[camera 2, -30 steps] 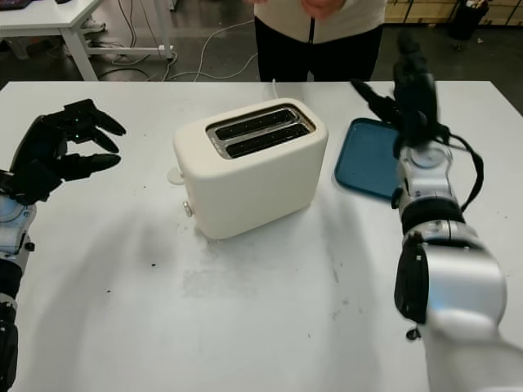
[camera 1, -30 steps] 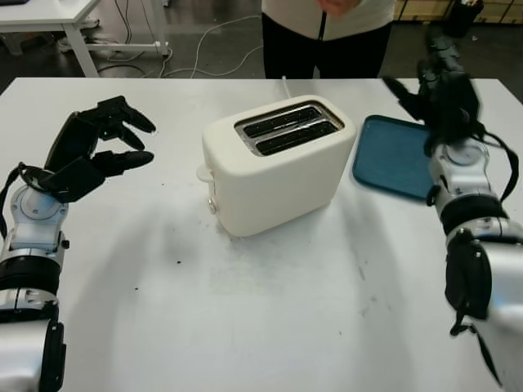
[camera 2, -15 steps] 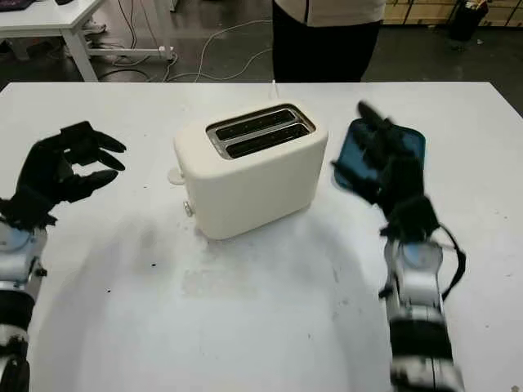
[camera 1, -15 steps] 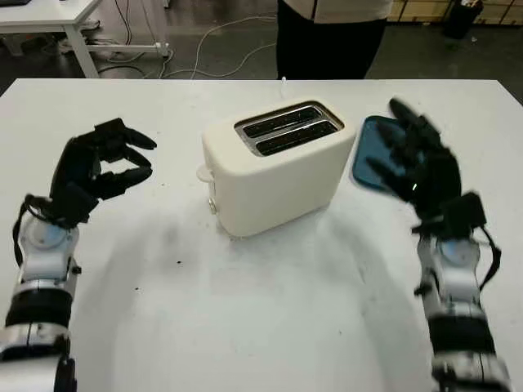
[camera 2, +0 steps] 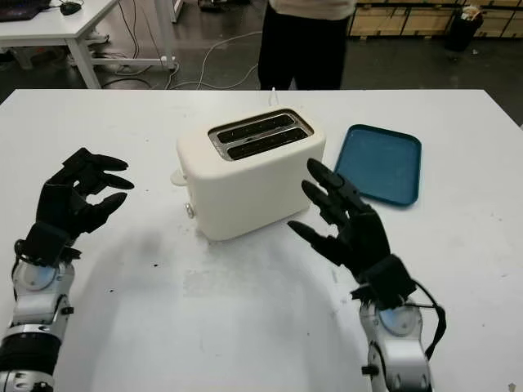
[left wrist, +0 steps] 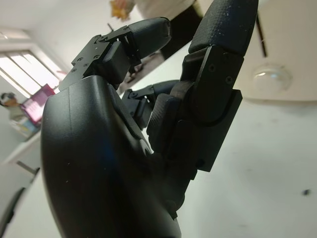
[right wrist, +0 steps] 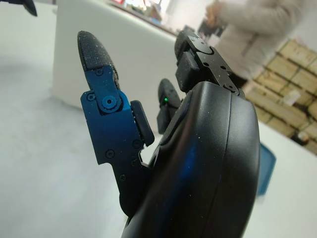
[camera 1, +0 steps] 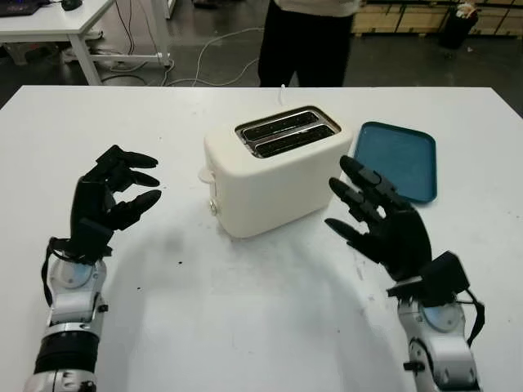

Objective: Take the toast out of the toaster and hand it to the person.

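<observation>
A cream two-slot toaster [camera 1: 274, 175] stands mid-table, its slots [camera 1: 286, 133] dark inside and its lever knob [camera 1: 205, 172] on the left end. My left hand [camera 1: 135, 181] is open in the air, well to the left of the toaster. My right hand [camera 1: 343, 204] is open just off the toaster's right side, palm turned toward it, touching nothing. In the right wrist view the toaster wall [right wrist: 99, 54] lies beyond my right hand [right wrist: 143, 99]. A person [camera 1: 306, 41] in dark trousers stands at the table's far edge.
A blue tray [camera 1: 396, 159] with nothing on it lies right of the toaster, beyond my right hand. The white table [camera 1: 245, 327] stretches bare in front. A white cable [camera 1: 283, 91] runs from behind the toaster toward the far edge.
My right hand has come down from high over the tray to beside the toaster's right side. My left hand has drifted nearer and lower. The person now stands farther back.
</observation>
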Robot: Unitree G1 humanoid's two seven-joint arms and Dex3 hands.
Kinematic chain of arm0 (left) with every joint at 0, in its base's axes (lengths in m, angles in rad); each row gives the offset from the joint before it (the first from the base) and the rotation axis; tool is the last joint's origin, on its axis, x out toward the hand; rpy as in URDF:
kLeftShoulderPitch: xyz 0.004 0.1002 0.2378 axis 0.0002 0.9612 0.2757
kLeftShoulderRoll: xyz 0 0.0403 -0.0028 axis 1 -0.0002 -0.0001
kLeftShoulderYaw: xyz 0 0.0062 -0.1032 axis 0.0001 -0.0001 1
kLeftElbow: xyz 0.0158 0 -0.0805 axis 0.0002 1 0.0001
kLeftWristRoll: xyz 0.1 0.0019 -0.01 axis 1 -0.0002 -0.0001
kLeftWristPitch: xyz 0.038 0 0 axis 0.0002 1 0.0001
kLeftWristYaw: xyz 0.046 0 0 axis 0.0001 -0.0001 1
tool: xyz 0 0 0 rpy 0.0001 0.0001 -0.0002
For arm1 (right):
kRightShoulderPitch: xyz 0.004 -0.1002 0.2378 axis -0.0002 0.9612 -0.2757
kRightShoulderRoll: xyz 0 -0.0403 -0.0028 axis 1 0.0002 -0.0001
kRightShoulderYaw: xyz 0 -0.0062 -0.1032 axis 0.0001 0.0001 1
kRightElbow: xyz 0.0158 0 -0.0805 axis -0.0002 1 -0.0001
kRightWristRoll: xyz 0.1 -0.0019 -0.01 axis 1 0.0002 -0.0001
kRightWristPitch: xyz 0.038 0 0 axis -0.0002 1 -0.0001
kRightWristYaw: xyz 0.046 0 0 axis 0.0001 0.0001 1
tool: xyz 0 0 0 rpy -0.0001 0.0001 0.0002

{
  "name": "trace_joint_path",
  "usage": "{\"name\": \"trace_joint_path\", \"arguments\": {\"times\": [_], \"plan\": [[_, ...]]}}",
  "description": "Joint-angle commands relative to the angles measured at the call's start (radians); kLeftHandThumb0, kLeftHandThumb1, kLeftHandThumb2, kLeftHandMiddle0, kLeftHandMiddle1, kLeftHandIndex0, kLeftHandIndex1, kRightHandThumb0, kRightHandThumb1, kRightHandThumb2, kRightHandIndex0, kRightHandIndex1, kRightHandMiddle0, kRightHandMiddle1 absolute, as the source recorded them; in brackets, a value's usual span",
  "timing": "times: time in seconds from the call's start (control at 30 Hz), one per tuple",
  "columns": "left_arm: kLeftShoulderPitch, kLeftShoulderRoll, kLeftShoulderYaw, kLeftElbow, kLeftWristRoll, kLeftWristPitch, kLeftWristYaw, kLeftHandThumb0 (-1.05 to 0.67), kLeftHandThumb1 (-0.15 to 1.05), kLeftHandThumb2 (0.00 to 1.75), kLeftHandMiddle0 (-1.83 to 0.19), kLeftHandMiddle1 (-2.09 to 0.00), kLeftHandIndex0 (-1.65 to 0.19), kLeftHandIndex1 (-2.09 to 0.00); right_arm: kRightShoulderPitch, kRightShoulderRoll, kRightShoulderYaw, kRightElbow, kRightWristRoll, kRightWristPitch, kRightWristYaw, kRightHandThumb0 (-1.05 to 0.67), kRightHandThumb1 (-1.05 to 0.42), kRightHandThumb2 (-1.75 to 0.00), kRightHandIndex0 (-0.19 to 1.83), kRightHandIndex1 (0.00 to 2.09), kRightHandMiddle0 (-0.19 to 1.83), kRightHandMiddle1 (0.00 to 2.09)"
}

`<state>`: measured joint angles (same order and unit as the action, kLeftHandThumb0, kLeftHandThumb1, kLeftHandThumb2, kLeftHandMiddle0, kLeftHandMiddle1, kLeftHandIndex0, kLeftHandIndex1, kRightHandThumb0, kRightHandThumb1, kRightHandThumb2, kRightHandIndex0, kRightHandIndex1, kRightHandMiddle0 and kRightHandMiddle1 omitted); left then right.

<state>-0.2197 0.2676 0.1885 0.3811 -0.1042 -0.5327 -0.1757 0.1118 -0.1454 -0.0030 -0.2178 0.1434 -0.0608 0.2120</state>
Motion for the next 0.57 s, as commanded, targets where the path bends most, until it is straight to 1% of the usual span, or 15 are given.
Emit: {"name": "trace_joint_path", "arguments": {"times": [0.0,0.1,0.23,0.4,0.53], "plan": [[0.021,-0.021,-0.014,0.012,0.003,-0.001,0.0,-1.05,0.81,0.0,-0.52,-1.27,-0.46,-1.16,0.002,0.014,0.003,-0.005,-0.013,0.007,-0.016,-0.57,-0.86,-0.01,0.27,0.24,0.33,0.05],[0.03,-0.04,-0.028,0.012,0.02,-0.001,0.005,-1.05,0.8,0.0,-0.53,-1.25,-0.48,-1.14,-0.002,0.035,0.002,-0.002,-0.024,-0.002,-0.046,-0.57,-0.87,-0.01,0.26,0.26,0.33,0.04],[0.035,-0.045,-0.034,0.007,0.022,0.003,0.0,-1.05,0.8,0.0,-0.57,-1.21,-0.53,-1.1,-0.008,0.062,0.004,-0.006,-0.024,0.007,-0.074,-0.56,-0.88,-0.01,0.22,0.27,0.31,0.03],[0.04,-0.03,-0.041,0.003,0.022,0.006,-0.024,-1.05,0.78,0.0,-0.71,-1.08,-0.69,-0.94,-0.013,0.086,0.009,0.003,-0.049,0.003,-0.109,-0.59,-0.91,-0.01,0.2,0.31,0.3,0.02],[0.049,-0.022,-0.045,-0.019,0.021,0.026,-0.04,-1.05,0.78,0.0,-0.74,-1.04,-0.72,-0.89,-0.015,0.094,0.012,-0.001,-0.047,0.009,-0.112,-0.59,-0.91,-0.01,0.19,0.34,0.3,0.02]]}}
